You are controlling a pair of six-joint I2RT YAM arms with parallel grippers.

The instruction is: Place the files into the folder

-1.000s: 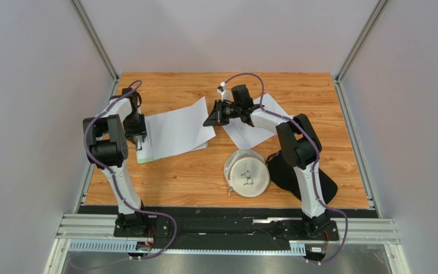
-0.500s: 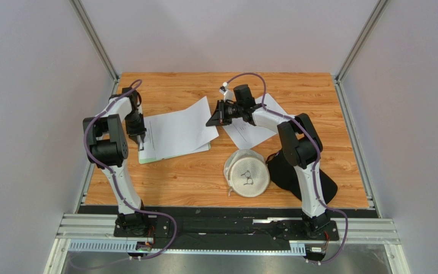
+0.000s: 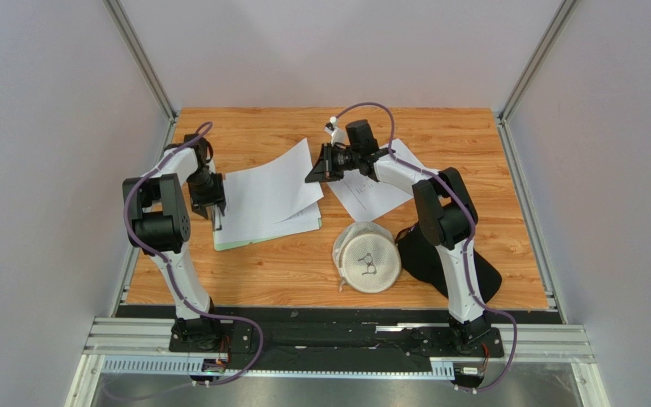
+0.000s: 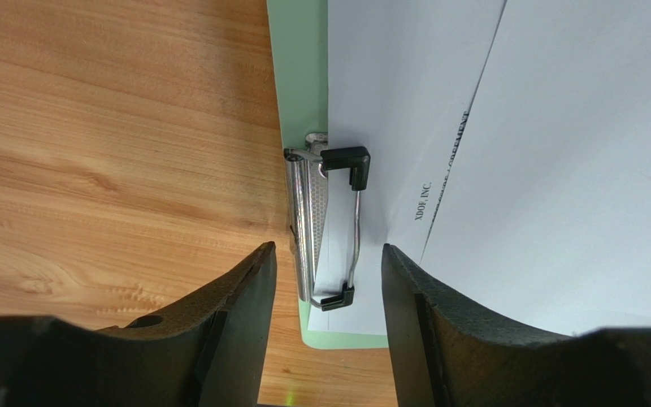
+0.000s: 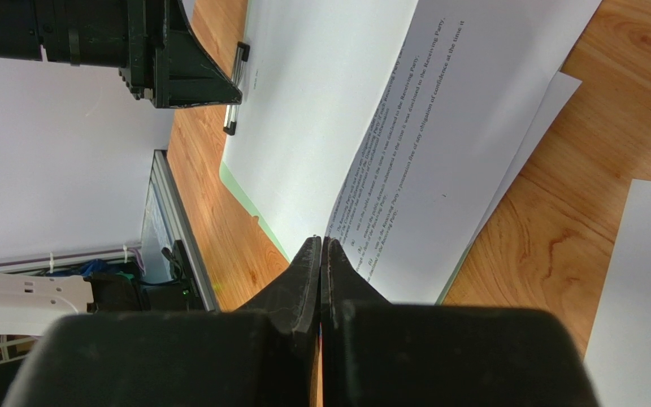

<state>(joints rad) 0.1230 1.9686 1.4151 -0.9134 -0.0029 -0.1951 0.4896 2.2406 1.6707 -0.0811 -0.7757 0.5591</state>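
- At the folder (image 4: 297, 68) clip (image 4: 308, 220), left gripper (image 4: 327, 254) jaws stand part open, holding nothing; unpressed, the clip blocks new sheets.
- Right gripper (image 5: 321, 248) pinches a sheet (image 5: 422, 144) corner over the folder; pushing may crumple it.

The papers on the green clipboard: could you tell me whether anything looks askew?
Yes. The top sheet sits twisted across the clipboard, overhanging its edge, one corner pinched by the right gripper. A separate sheet lies apart on the table.
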